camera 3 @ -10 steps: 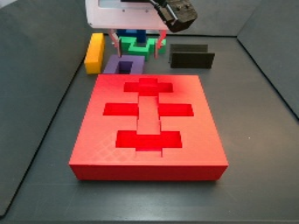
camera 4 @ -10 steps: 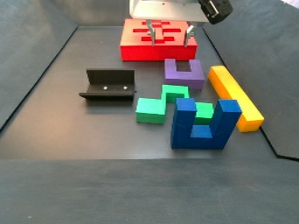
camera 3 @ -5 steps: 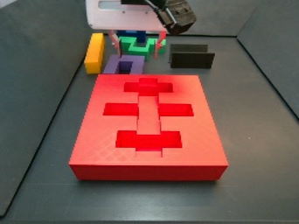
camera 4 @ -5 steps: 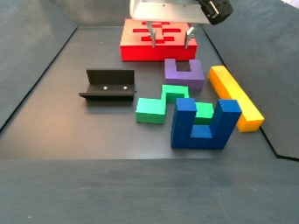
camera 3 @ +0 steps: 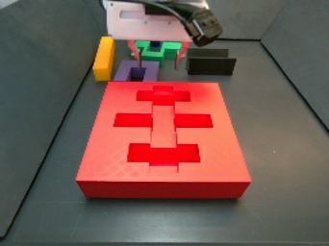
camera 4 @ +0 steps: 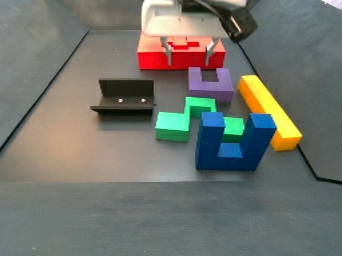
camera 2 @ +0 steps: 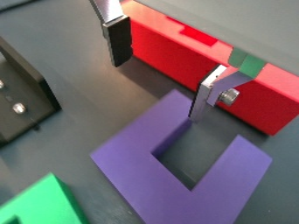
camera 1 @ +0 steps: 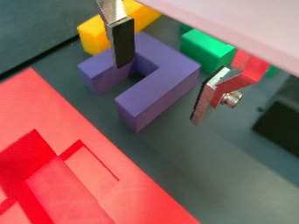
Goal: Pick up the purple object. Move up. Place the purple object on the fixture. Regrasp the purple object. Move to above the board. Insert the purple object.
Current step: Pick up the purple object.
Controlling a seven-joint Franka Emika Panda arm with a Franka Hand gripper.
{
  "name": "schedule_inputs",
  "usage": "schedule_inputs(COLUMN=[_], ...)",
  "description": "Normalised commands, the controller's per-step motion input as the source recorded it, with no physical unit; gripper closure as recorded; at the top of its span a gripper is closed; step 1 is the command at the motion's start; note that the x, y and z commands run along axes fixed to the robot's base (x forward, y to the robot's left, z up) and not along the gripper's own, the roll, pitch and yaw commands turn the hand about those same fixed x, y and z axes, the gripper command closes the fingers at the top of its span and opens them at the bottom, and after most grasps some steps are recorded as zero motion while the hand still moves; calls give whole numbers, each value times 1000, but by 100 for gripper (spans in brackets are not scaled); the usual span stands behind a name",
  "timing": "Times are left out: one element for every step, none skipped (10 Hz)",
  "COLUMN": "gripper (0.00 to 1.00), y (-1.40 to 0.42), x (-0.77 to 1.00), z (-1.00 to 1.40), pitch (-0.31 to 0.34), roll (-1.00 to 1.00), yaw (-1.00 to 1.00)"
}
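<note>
1. Gripper [camera 2: 163, 74] hung low over the purple object [camera 2: 176, 166], its jaws spread wide and nothing clamped between them.
2. The purple object [camera 1: 142, 79] lay flat on the dark floor, just beside the short edge of the board [camera 3: 162, 135], with its open side facing toward the board in a side view [camera 4: 209, 82].
3. In both wrist views the two silver fingers straddled one prong of the block: one finger [camera 1: 121, 39] stood over the gap between the prongs, and the other finger [camera 1: 219, 90] stood beyond the outer side of that prong.
4. In a wrist view one fingertip [camera 2: 205, 101] appeared close above the inner edge of the block's base; whether it touched could not be told.
5. The fixture [camera 4: 123, 98] stood on the floor well apart from the gripper [camera 4: 190, 44], off to the side of the purple object.
6. The yellow bar [camera 4: 267, 110] lay just beside the purple object, on the side away from the fixture.
7. The green block [camera 4: 181, 118] and the blue piece [camera 4: 234, 142] sat beyond the purple object, farther from the board [camera 4: 182, 47].
</note>
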Motion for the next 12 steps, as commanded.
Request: schedule_inputs(gripper=[0,0,0,0,0,0,0,0,0,0,100,100], y=[0,0,-83,-191,-229,-229,-34,77,131,0,0,0], x=[-114,-234,-194,-194,-186,-180,0,0,0,0,0,0], z=[-500,-189,-74,-103,-89,-149,0,-306,-171,0,0,0], pitch=[0,0,0,0,29,36,0,-1,0,0,0,0], roll=[0,20,76,154,280,270,0,-54,0,0,0,0], yaw=[117,40,0,-17,-71,-86,0,0,0,0,0,0])
